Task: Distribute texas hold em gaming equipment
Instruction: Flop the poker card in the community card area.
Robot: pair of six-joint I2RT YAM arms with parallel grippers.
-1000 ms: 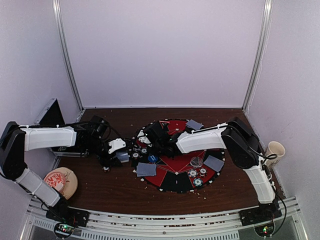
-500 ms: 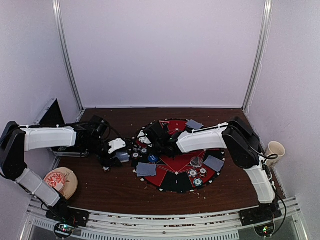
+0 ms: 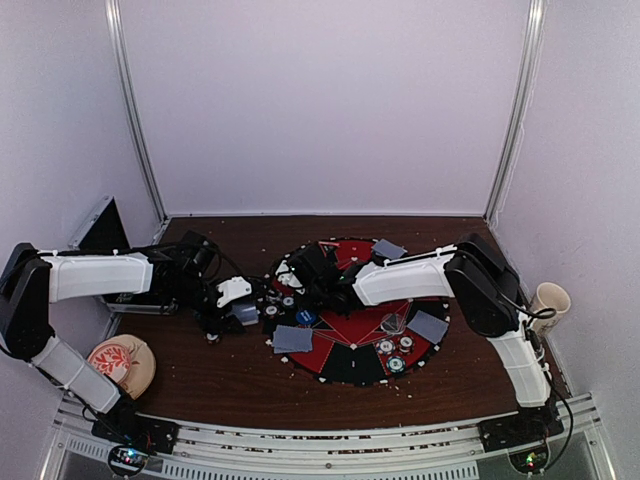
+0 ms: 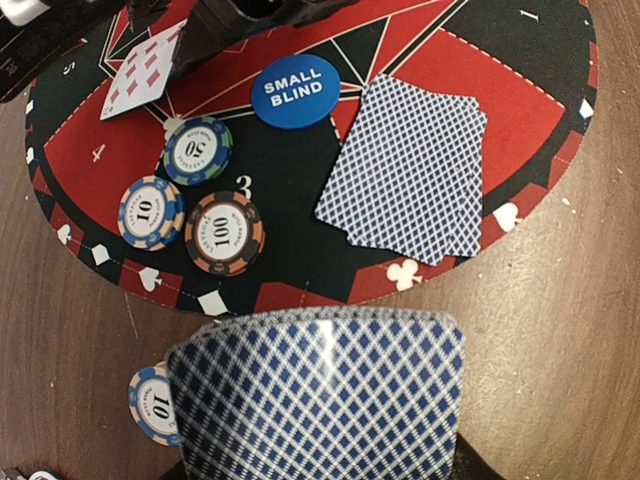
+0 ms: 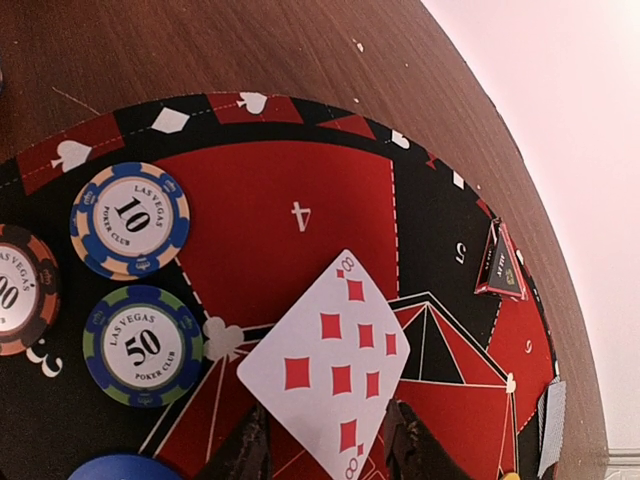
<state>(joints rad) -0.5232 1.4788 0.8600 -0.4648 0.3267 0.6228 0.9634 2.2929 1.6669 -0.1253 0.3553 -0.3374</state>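
We are finding the left gripper clamped on a deck of blue-backed cards, which is hanging just outside the mat's near rim. A stray chip is lying on the wooden table, partly hidden under the deck's left edge. Bare wood is showing to the deck's right.

The right gripper is standing with its fingers either side of the near corner of a face-up eight of diamonds; we cannot tell whether it is pinching. A 50 chip is sitting just left of that card, apart from it. A face-down pile is reaching the mat's rim.
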